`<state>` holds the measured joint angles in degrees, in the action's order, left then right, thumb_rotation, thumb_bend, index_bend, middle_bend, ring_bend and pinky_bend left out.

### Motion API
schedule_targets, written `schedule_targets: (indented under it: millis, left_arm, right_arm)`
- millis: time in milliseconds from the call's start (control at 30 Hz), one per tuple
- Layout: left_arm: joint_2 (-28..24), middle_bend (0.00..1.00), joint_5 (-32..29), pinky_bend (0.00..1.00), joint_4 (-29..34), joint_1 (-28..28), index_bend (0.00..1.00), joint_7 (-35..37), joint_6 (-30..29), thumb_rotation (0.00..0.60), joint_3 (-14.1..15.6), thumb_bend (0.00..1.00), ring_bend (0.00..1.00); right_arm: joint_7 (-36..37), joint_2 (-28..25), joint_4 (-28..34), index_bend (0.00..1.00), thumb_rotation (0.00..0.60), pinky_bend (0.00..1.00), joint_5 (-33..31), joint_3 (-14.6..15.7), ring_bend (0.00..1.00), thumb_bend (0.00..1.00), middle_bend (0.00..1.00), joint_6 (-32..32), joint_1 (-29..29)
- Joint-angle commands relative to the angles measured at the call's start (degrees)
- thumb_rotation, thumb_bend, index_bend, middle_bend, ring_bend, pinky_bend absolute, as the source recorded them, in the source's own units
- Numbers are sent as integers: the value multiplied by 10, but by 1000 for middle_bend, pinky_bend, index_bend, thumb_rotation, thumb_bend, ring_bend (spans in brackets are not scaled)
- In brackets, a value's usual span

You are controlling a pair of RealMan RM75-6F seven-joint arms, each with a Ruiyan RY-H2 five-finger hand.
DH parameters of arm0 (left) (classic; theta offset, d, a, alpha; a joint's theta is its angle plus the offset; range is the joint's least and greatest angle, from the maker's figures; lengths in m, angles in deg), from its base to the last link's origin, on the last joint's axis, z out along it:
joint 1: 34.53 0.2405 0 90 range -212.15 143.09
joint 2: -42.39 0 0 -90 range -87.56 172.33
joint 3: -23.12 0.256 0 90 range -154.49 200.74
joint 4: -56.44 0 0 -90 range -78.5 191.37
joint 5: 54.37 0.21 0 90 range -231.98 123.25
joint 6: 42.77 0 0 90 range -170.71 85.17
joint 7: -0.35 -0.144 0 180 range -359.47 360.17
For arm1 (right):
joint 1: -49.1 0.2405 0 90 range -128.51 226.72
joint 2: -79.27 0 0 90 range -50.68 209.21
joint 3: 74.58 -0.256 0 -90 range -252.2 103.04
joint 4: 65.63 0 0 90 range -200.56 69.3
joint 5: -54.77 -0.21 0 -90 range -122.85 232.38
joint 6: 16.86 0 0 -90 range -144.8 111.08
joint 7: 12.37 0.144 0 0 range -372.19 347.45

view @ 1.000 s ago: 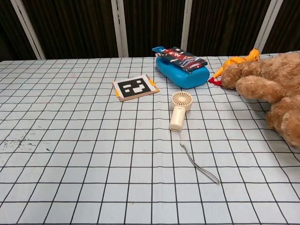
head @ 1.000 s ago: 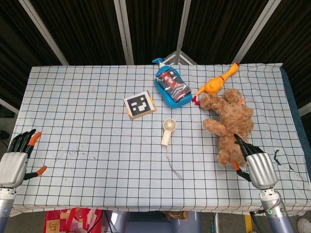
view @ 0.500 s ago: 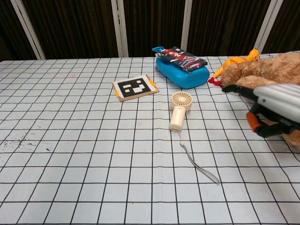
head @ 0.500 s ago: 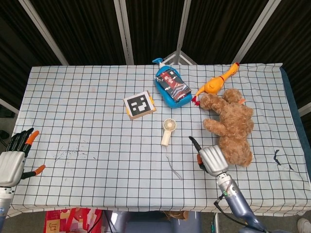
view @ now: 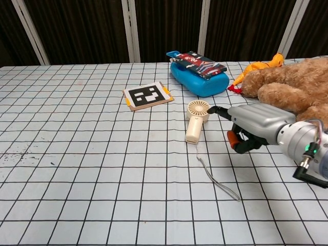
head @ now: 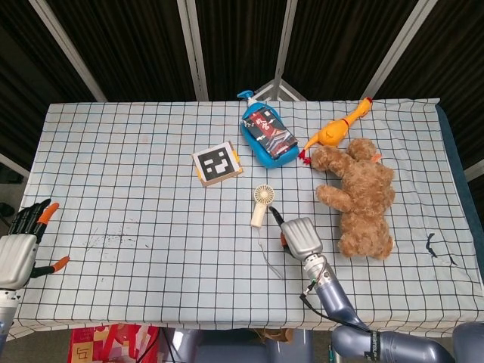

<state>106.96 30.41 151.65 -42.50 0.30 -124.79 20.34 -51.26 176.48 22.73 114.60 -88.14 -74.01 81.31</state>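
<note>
My right hand (head: 296, 236) hovers low over the checked cloth, just right of a small cream handheld fan (head: 261, 205). Its dark fingers (view: 217, 110) reach toward the fan's round head (view: 198, 109) and stop just short of it. This hand (view: 252, 125) holds nothing, and its thumb stands apart below the fingers. The fan's grey cord (view: 218, 179) trails toward the front edge. My left hand (head: 20, 246) hangs at the table's front left corner, fingers spread and empty, and only the head view shows it.
A brown teddy bear (head: 360, 197) lies right of the hand, with a rubber chicken (head: 336, 131) behind it. A blue pump bottle (head: 259, 144) lies on its side carrying a dark packet (head: 270, 130). A black-and-white marker card (head: 218, 163) sits left of the fan.
My right hand has swept left from the teddy bear's leg, across the cloth, to just beside the fan. The left hand has barely shifted. No object has moved.
</note>
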Motion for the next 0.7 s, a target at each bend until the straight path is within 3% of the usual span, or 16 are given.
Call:
schedule_targets:
  millis: [33, 700]
  left_arm:
    - [-2, 0, -2, 0, 1, -1, 0, 4, 2, 600, -1, 47, 0]
    - [-4, 0, -7, 0, 5, -2, 0, 9, 7, 600, -1, 47, 0]
  right_arm:
    - [-1, 17, -18, 0, 600, 914, -19, -8, 917, 767, 816, 6, 13]
    - [7, 51, -50, 0, 600, 914, -62, -5, 917, 767, 816, -2, 53]
